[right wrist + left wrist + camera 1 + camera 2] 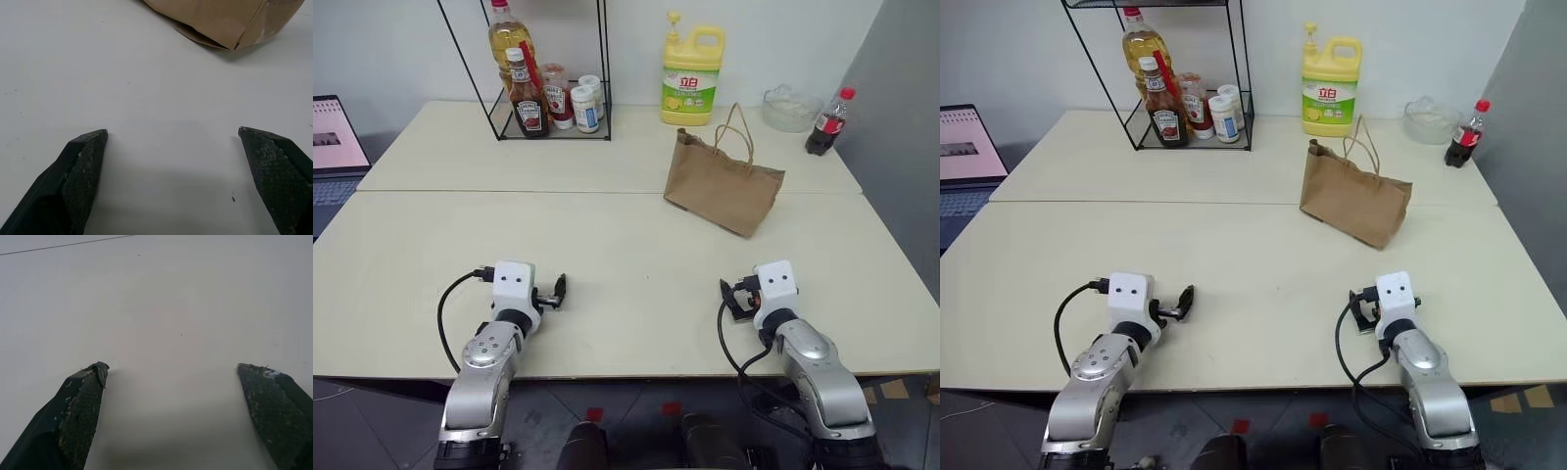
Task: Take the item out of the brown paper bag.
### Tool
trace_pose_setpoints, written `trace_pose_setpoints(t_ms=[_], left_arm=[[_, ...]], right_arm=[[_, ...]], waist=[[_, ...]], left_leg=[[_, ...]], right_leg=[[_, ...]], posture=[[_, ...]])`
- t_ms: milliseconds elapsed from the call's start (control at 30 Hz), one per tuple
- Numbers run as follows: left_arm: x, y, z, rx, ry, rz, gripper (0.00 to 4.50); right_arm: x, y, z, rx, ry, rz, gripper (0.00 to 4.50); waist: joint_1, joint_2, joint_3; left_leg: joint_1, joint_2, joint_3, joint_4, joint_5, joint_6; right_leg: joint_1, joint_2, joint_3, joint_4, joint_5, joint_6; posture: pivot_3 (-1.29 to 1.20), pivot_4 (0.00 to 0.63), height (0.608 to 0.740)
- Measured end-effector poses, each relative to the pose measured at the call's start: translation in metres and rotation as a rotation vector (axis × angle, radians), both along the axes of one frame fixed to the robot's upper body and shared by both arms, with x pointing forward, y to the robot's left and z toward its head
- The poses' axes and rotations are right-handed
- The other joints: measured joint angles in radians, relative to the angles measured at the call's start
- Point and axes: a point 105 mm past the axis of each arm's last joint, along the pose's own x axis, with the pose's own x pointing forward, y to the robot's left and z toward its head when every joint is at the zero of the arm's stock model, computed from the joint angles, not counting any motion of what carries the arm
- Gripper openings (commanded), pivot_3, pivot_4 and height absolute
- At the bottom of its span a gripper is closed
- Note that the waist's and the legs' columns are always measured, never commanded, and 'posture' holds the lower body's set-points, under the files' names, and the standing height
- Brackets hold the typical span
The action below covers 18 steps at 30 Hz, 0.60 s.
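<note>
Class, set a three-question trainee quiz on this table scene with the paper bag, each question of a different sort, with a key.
1. True or false: the brown paper bag stands upright with its two handles up.
2. Which stands nearest behind the bag? A. cola bottle B. yellow detergent jug C. ketchup bottle
3. Fill in: both the left gripper and the right gripper have their fingers ____ and hold nothing.

Key: 1 true; 2 B; 3 open.
</note>
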Motion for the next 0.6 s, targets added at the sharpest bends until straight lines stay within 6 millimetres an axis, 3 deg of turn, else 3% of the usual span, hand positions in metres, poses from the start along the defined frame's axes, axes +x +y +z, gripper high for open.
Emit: trace_pose_setpoints(t_ms=[400, 600], left_arm=[[-0.0003, -0.0042, -0.0011, -0.031, -0.004, 0.019, 4.48], [0.0042, -0.0017, 0.0031, -0.005, 0.012, -0.053, 4.48]], right_arm=[[-0.0029, -0.0036, -0.0012, -0.006, -0.016, -0.028, 4.50], [-0.0025, -0.0046, 0.0003, -0.018, -0.019, -0.023, 4.50]], waist=[[0.013, 0.000, 0.000], [0.015, -0.001, 0.001]], left_leg=[[0.000, 0.000, 0.000, 0.000, 0.000, 0.000], [0.000, 0.000, 0.000, 0.000, 0.000, 0.000]], right_leg=[[0.000, 0.000, 0.000, 0.000, 0.000, 0.000], [0.000, 0.000, -0.001, 0.000, 0.000, 0.000]], posture=[[0.00, 0.150, 0.740], [0.00, 0.150, 0.740]])
